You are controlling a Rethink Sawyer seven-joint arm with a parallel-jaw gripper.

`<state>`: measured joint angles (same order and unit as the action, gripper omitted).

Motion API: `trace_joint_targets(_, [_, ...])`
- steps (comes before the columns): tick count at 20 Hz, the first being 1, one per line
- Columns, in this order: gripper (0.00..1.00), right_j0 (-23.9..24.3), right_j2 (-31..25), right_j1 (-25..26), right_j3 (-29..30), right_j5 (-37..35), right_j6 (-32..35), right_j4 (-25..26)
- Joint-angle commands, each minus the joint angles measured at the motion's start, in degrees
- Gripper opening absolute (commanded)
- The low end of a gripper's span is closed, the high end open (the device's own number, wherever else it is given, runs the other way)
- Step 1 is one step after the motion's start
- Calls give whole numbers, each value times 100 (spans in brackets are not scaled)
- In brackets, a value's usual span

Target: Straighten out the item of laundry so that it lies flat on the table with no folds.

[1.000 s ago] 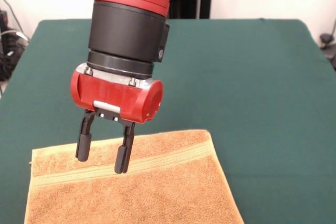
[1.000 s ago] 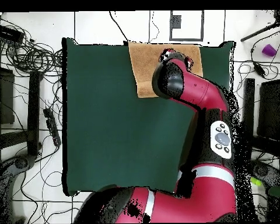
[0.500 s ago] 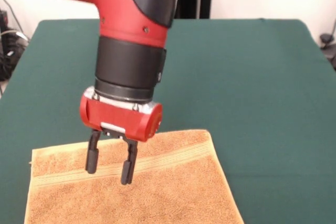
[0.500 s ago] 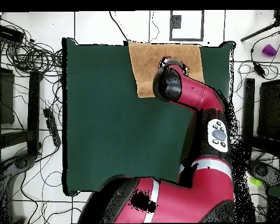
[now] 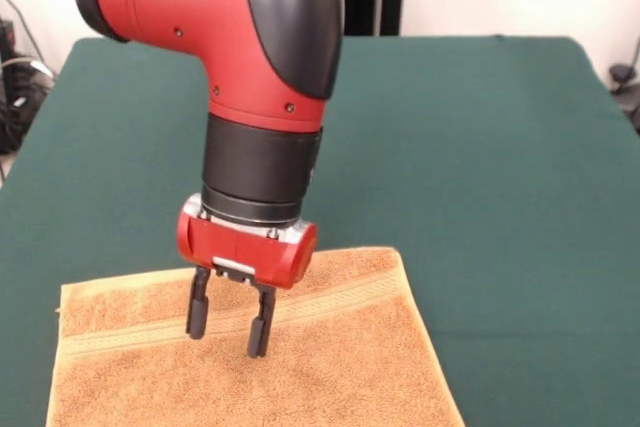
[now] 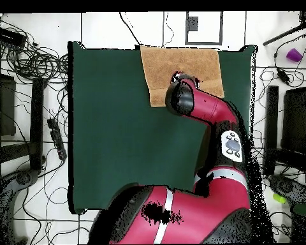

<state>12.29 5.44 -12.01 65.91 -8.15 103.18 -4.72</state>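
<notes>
The item of laundry [image 5: 330,367], an orange-tan terry towel with a woven band near its far edge, lies spread on the green table [image 5: 480,147] at the near left in the front view. In the overhead view the towel [image 6: 174,64] sits at the top edge of the table [image 6: 117,127]. My gripper [image 5: 228,331] hangs open just above the towel near the woven band, with nothing between its fingers. The arm [image 6: 197,105] hides the gripper and part of the towel in the overhead view.
Cables and stands [image 6: 28,64] lie on the floor around the table. A purple cup [image 6: 294,55] sits off the table at the top right in the overhead view. The towel reaches the table's edge nearest the front camera.
The gripper has come down and shifted toward the towel's middle, from above the part nearer the front camera to just over the woven band. It stays open. The towel has not moved.
</notes>
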Motion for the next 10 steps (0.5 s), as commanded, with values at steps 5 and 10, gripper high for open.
trace_joint_targets(5, [100, 350, -1248, -1086, 1528, -330, 654, 43])
trace_joint_targets(10, [100, 1214, -2199, -2098, 2563, -962, 132, -23])
